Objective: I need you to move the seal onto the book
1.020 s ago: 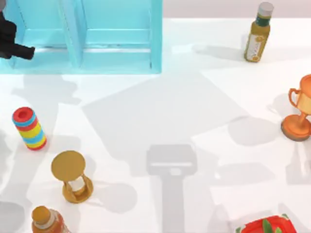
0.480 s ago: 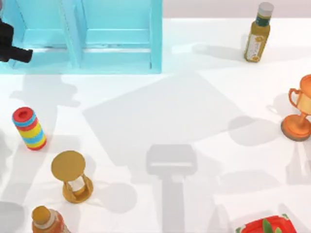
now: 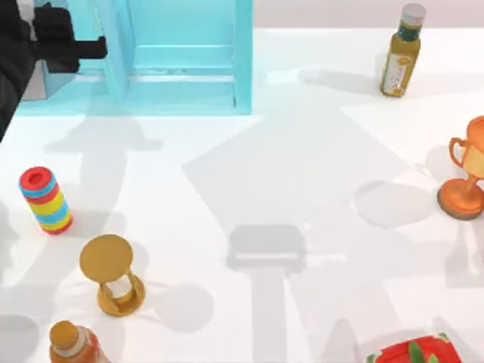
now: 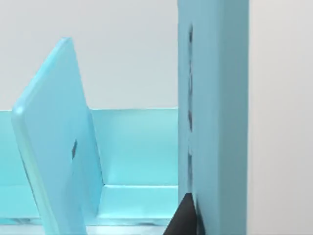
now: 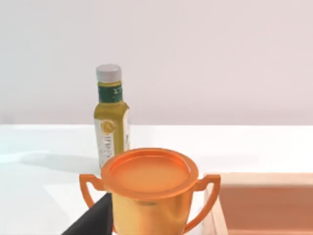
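Your left gripper point(image 3: 94, 50) reached into the light-blue shelf unit point(image 3: 181, 76); I could not tell its finger state. Grasping and placing remained undone.

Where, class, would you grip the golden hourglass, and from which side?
The hourglass stands upright, and its wide round top disc covers the narrow waist from above. So it is probably best gripped at the waist, coming in level from the side; a downward reach would meet only the broad disc.
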Available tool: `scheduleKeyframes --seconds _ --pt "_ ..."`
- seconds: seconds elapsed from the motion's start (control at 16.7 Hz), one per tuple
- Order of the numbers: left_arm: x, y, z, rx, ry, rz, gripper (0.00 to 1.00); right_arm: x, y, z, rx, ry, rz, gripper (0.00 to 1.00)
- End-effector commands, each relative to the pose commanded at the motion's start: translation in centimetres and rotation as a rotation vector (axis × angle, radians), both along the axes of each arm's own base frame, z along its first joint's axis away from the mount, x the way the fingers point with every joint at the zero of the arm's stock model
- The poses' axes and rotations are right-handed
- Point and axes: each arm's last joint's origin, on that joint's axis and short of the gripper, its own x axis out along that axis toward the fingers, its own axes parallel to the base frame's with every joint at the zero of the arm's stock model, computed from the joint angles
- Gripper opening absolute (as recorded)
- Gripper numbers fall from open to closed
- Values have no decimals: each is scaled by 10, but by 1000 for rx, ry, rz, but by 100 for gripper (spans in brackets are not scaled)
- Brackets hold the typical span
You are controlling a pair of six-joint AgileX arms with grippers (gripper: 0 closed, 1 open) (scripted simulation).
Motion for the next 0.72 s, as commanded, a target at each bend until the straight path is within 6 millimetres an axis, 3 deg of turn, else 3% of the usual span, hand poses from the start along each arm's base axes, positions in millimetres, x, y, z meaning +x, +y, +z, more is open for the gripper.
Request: scheduleKeyframes --seconds 0.36,0.72 --pt "17 -75 -11 -449 82 136 0 0 0 0 0 0 0 100" --pt "16 -168 -42 -870 91 344 0 0 0 0 0 0 0 100"
